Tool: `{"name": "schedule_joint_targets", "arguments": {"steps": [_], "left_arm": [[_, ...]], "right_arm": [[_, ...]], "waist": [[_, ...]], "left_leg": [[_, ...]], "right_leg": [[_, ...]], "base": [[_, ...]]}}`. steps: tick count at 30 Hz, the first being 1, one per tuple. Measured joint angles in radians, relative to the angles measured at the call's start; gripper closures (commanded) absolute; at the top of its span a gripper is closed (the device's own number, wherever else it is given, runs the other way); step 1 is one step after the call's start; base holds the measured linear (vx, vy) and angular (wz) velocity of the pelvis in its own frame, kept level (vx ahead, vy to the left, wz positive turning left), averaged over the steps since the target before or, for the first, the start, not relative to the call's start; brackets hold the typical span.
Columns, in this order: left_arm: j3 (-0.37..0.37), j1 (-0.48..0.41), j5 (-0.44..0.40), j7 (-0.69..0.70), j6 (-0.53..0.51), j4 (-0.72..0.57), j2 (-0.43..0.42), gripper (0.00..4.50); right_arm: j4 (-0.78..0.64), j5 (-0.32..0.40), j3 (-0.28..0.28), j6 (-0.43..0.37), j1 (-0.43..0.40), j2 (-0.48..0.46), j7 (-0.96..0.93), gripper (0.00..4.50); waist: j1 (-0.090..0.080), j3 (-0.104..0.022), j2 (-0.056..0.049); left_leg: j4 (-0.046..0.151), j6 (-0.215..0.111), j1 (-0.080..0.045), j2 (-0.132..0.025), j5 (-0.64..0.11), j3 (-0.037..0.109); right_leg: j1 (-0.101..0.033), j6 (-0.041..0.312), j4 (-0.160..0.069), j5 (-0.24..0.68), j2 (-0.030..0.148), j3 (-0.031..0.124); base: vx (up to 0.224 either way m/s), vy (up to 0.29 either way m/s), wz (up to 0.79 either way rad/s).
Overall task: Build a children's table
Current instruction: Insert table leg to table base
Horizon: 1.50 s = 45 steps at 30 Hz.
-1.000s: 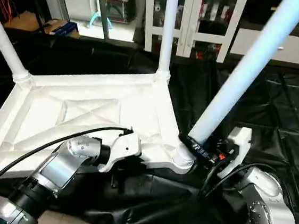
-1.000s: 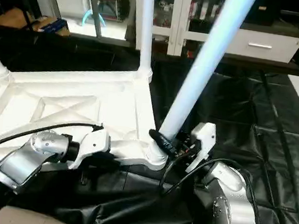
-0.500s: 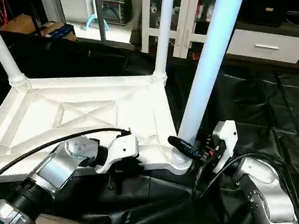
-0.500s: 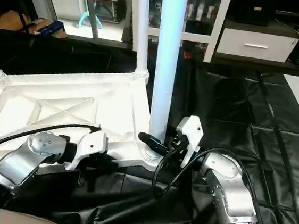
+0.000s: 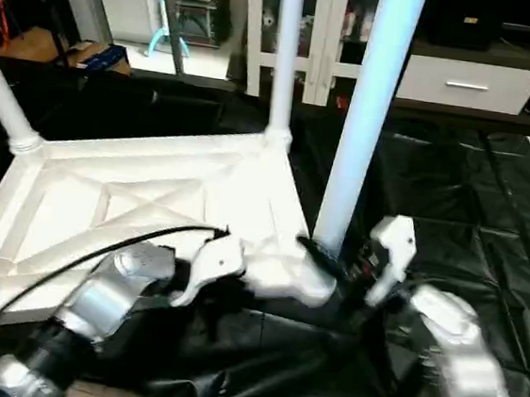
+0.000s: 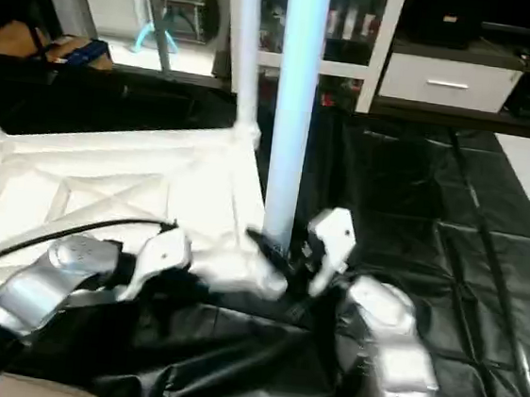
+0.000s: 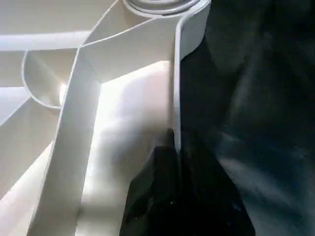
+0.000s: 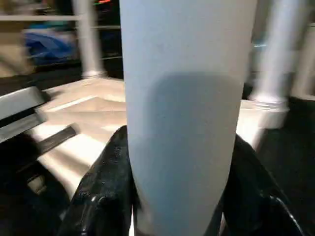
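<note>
Table top point(image 5: 142, 195) lies upside down on the black sheet point(image 5: 492, 203) on the floor, ribbed underside up. Far-left leg point(image 5: 2, 86) and far-right leg point(image 5: 284, 58) stand seated in their corner sockets. Third leg point(image 5: 364, 114) stands near upright at the near-right socket point(image 5: 308, 284); full seating cannot be confirmed. Near-left corner is out of frame, so at least one leg is probably left. Right gripper point(image 8: 182, 196): fingers half open, clamped around the third leg's base. Left gripper point(image 7: 179, 147): fingers pinched nearly closed on the top's near rim, steadying it.
</note>
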<state>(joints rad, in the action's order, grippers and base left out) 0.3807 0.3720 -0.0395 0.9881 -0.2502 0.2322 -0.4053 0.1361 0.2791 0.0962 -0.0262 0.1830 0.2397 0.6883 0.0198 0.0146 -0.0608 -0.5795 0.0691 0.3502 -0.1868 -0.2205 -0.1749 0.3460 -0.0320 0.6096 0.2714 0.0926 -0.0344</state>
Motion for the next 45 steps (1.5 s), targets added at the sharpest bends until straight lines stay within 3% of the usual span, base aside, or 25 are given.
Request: {"name": "schedule_joint_targets", "arguments": {"steps": [6,12,18,30,32,35,40,45], "left_arm": [[-0.012,0.064,-0.028,-0.127,-0.094,0.048,0.107,4.5],[-0.056,0.143,-0.036,-0.326,-0.208,0.121,0.277,4.5],[-0.119,0.174,-0.02,-0.527,-0.226,0.178,0.412,4.5],[-0.138,0.176,-0.014,-0.544,-0.226,0.177,0.403,4.5],[-0.139,0.177,-0.01,-0.545,-0.226,0.177,0.396,4.5],[-0.152,0.186,-0.01,-0.569,-0.225,0.179,0.388,4.5],[-0.192,0.204,-0.011,-0.598,-0.219,0.177,0.374,4.5],[-0.201,0.204,-0.011,-0.6,-0.218,0.178,0.37,4.5]], "right_arm": [[0.1,-0.079,-0.012,0.047,0.086,-0.052,-0.219,2.67],[0.281,-0.15,-0.06,0.078,0.233,-0.113,-0.445,2.67],[0.461,-0.192,-0.093,0.131,0.368,-0.166,-0.63,2.67],[0.541,-0.164,-0.129,0.249,0.389,-0.194,-0.56,2.67],[0.539,-0.158,-0.13,0.255,0.386,-0.194,-0.535,2.11],[0.545,-0.154,-0.125,0.23,0.353,-0.204,-0.504,1.89],[0.551,-0.169,-0.096,0.204,0.319,-0.196,-0.472,1.77],[0.524,-0.167,-0.091,0.203,0.321,-0.196,-0.453,1.77]], "waist": [[-0.015,0.001,0.001],[-0.017,0.003,0.003],[-0.017,0.009,0.011],[-0.031,0.012,0.014],[-0.038,0.012,0.014],[-0.043,0.015,0.016],[-0.04,0.02,0.01],[-0.025,0.021,0.01]], "left_leg": [[0.002,0.002,0.004,0.004,0.002,0.0],[0.001,-0.006,0.008,0.005,0.003,0.0],[-0.001,-0.009,0.016,0.003,0.002,0.002],[-0.01,-0.01,0.02,-0.001,0.002,0.002],[-0.011,-0.01,0.021,-0.002,0.002,0.002],[-0.013,-0.01,0.026,-0.003,0.002,0.002],[-0.029,-0.015,0.049,-0.004,0.0,0.004],[-0.033,-0.017,0.052,-0.004,-0.002,0.004]], "right_leg": [[0.0,0.0,0.0,-0.001,0.0,0.004],[0.003,-0.001,-0.002,-0.001,0.001,0.004],[0.005,-0.001,-0.002,-0.001,0.001,-0.002],[0.011,0.0,0.004,-0.001,-0.001,-0.002],[0.012,0.0,0.005,-0.001,-0.001,-0.002],[0.018,0.0,0.007,-0.002,-0.002,-0.002],[0.038,-0.006,0.019,-0.005,-0.001,-0.003],[0.039,0.0,0.02,-0.002,0.0,-0.004]], "base": [[0.0,0.0,0.0],[0.0,0.0,0.0],[0.0,0.0,0.0],[0.0,0.0,0.0],[0.0,0.0,0.0],[0.0,0.0,0.0],[0.0,0.0,0.0],[0.0,0.0,0.0]]}}
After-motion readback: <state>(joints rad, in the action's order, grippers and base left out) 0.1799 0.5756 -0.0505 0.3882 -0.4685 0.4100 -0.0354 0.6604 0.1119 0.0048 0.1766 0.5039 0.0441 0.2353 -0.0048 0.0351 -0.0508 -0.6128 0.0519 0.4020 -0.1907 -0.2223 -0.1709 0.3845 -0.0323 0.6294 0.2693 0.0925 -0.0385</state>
